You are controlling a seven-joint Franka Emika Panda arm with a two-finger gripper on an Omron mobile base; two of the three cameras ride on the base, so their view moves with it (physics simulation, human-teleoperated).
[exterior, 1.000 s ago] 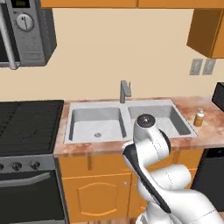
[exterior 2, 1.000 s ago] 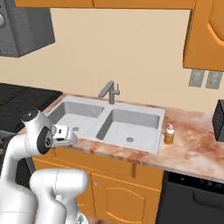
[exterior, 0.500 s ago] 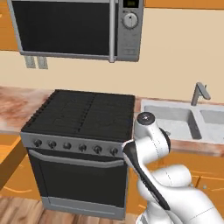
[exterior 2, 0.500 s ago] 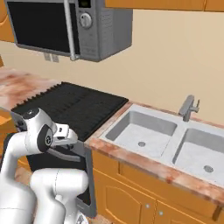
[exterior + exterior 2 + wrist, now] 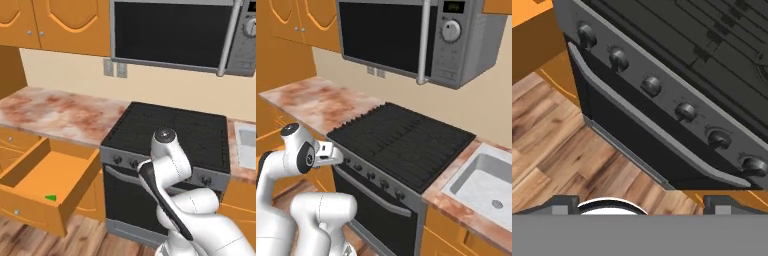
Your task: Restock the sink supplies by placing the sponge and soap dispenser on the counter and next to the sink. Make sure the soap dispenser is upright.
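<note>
Hand view looks down past the gripper [image 5: 641, 206], its two finger tips set wide apart with nothing between them, onto the wooden floor [image 5: 559, 145] and the oven door handle [image 5: 657, 135] below a row of knobs [image 5: 686, 111]. Left base view shows, low on the left, an open drawer [image 5: 30, 202] with the sponge [image 5: 50, 198] lying inside it near the front, and beyond it the counter [image 5: 55, 112] beside the black stovetop [image 5: 175, 131]. Right base view shows the sink [image 5: 483, 182] to the right of the stove and the microwave [image 5: 416, 35] above.
</note>
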